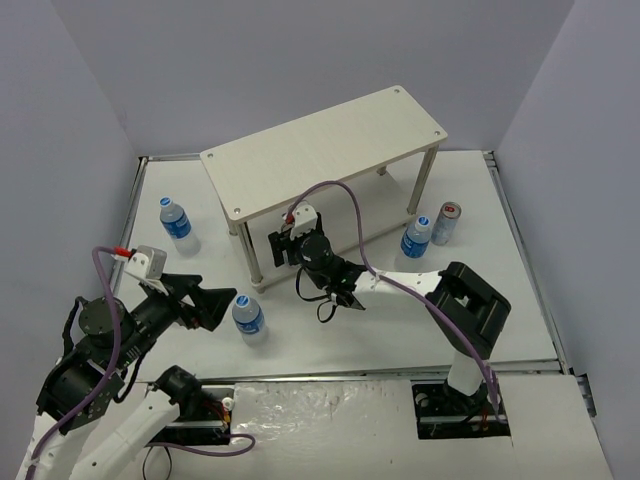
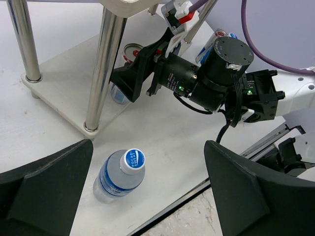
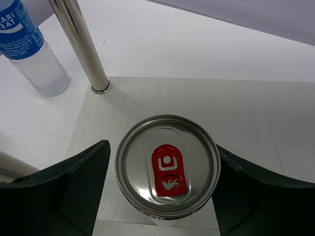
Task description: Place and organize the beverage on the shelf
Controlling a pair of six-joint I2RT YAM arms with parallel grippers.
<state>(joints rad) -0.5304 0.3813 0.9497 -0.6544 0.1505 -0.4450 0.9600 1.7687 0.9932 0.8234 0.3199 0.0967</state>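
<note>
The shelf stands at the back of the table. It has a top board and a low board.

The right gripper reaches under the top board. A silver can with a red tab stands upright on the low board, near one shiny leg. The right gripper's fingers sit very close on both sides of this can. It is not clear if they squeeze it or just sit next to it.

The left gripper is spread wide and holds nothing. A small bottle with a blue label stands on the table just past its fingers, near the front corner of the shelf.

Another bottle stands on the table left of the shelf. On the right side of the shelf, a third bottle and a second can stand just beside each other on the table.
</note>
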